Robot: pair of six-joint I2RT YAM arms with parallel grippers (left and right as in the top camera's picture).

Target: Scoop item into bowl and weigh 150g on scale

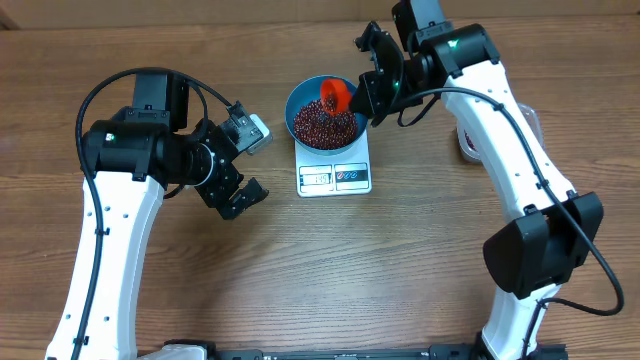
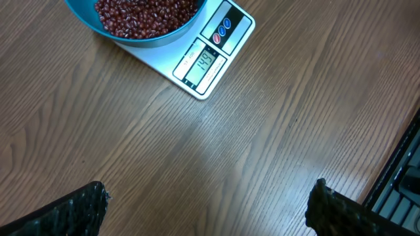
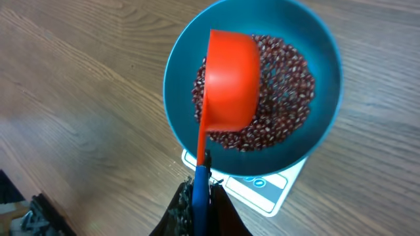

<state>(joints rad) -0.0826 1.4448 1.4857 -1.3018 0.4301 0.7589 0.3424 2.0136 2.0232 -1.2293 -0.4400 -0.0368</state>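
The right gripper [image 3: 202,193] was clamped on the handle of the red scoop [image 3: 230,72], its long axis laid from the right rim of the bowl [image 3: 325,72] inward, cup above the beans [image 3: 289,92]. The bowl was set on the scale [image 3: 266,190]. The left gripper [image 1: 252,163] was held spread and empty, farther off to the bowl's left.

Two matching arms: the left arm [image 1: 110,250] and right arm [image 1: 505,140] are long white shells dotted with small dark screw holes. Each has bulky black joint housings, a tiny green light [image 1: 453,43] and a thin black cable [image 1: 92,95]. The left gripper [image 1: 247,163] has rough black finger pads [image 2: 65,213].
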